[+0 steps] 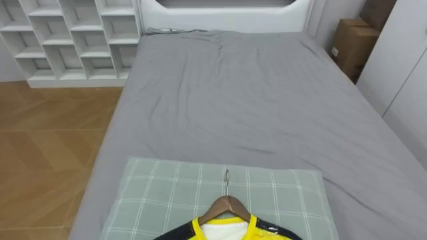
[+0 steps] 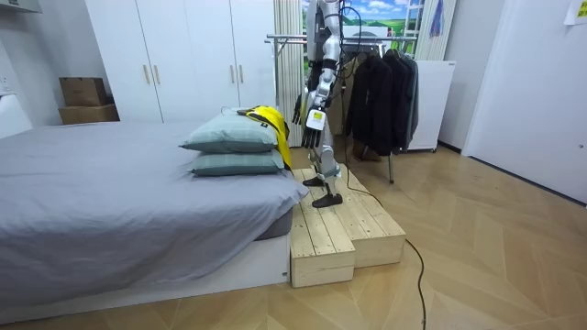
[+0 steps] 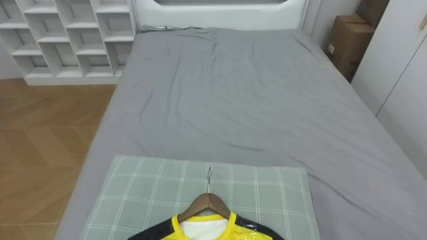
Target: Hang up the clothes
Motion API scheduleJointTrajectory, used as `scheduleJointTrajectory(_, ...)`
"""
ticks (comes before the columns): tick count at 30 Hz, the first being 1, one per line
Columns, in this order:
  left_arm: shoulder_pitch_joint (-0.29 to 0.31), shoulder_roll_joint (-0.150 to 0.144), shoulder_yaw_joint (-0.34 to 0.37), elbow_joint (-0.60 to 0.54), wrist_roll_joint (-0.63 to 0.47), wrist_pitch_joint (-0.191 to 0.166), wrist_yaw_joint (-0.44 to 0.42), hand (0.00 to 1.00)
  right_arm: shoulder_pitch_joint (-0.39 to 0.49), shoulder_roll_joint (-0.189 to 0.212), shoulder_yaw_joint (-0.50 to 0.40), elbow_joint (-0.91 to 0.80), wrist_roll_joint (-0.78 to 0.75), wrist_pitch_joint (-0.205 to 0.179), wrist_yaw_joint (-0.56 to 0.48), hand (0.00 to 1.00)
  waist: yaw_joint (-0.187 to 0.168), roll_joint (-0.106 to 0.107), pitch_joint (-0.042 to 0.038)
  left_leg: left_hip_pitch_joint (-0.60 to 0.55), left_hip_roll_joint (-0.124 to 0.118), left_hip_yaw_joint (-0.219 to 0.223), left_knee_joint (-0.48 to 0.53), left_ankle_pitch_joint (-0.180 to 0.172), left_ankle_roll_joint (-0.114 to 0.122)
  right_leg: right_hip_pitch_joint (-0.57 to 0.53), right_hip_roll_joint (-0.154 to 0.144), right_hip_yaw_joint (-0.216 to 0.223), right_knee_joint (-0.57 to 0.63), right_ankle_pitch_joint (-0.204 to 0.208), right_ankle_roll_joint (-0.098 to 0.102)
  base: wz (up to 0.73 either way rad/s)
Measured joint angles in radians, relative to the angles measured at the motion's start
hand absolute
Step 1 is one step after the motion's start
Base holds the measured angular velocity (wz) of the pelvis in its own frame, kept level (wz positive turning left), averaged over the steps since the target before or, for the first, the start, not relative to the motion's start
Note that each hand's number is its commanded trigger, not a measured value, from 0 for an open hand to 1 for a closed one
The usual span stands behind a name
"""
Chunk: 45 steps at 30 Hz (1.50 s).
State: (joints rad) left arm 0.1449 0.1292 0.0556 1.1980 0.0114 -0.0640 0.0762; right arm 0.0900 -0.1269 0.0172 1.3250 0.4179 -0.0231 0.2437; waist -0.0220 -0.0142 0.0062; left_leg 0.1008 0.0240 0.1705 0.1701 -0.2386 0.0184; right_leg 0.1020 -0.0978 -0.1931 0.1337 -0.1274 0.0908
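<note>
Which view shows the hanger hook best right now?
Left eye view: the hanger's hook lies plainly against the checked pillow. The right eye view shows it about equally well. In the room view the yellow shirt tops the pillows; the hook is too small to tell.

You have the bed [image 1: 253, 100] in front of you, its grey sheet lightly creased and running up to the white headboard [image 1: 227, 13]. At the near end two pillows are stacked. The lower pillow [image 2: 237, 164] rests directly on the sheet, and the checked top pillow [image 1: 287, 200] lies on it. On the top pillow lies the yellow shirt [image 2: 268, 117] on its wooden hanger [image 1: 225, 203], hook pointing toward the headboard.
</note>
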Motion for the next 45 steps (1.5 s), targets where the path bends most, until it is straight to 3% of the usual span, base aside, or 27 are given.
scheduleJointTrajectory(15, 0.005, 0.000, -0.001, 0.000, -0.002, 0.000, 0.019, 0.00, -0.002, 0.000, 0.008, 0.001, 0.013, 0.000, -0.012, 0.00, 0.002, -0.002, 0.0036, -0.002, 0.000, -0.003, -0.003, 0.000, 0.000, -0.002, 0.000, -0.002, 0.000, 0.000, 0.000, 0.01)
scheduleJointTrajectory(28, 0.001, -0.002, 0.003, -0.001, -0.052, -0.001, 0.052, 0.00, -0.004, 0.002, 0.001, -0.004, 0.015, 0.000, -0.001, 0.00, 0.001, -0.002, -0.0002, 0.000, 0.000, -0.005, -0.003, 0.000, 0.000, -0.001, 0.001, 0.001, -0.001, 0.000, 0.000, 0.00)
scheduleJointTrajectory(32, 0.006, -0.002, 0.009, -0.007, -0.085, -0.001, 0.096, 0.00, -0.011, 0.002, 0.001, 0.001, 0.010, 0.000, -0.001, 0.00, 0.001, -0.002, 0.0005, 0.005, 0.001, -0.006, -0.003, 0.000, 0.000, 0.003, 0.001, 0.000, -0.001, 0.000, 0.000, 0.00)
scheduleJointTrajectory(36, 0.004, -0.002, 0.071, -0.032, -0.057, -0.004, 0.174, 0.00, -0.015, 0.001, -0.003, 0.003, -0.001, 0.000, -0.001, 0.00, 0.000, -0.002, 0.0007, 0.000, 0.001, -0.011, -0.001, 0.000, 0.000, 0.003, 0.001, -0.001, -0.001, 0.000, 0.000, 0.02)
scheduleJointTrajectory(40, 0.006, 0.000, 0.084, -0.056, -0.056, -0.015, 0.239, 0.00, -0.017, 0.001, -0.003, 0.007, 0.001, 0.000, -0.001, 0.00, -0.001, 0.001, 0.0003, -0.001, 0.001, -0.018, -0.002, 0.000, 0.000, 0.004, 0.001, -0.002, -0.001, 0.000, 0.000, 0.05)
scheduleJointTrajectory(45, 0.008, 0.000, 0.084, -0.101, -0.056, -0.069, 0.342, 0.00, -0.018, 0.001, -0.001, 0.007, 0.003, -0.008, -0.004, 0.00, 0.000, 0.002, 0.0017, 0.009, 0.000, -0.026, -0.003, 0.000, 0.000, 0.018, 0.001, -0.007, -0.002, 0.000, 0.000, 0.05)
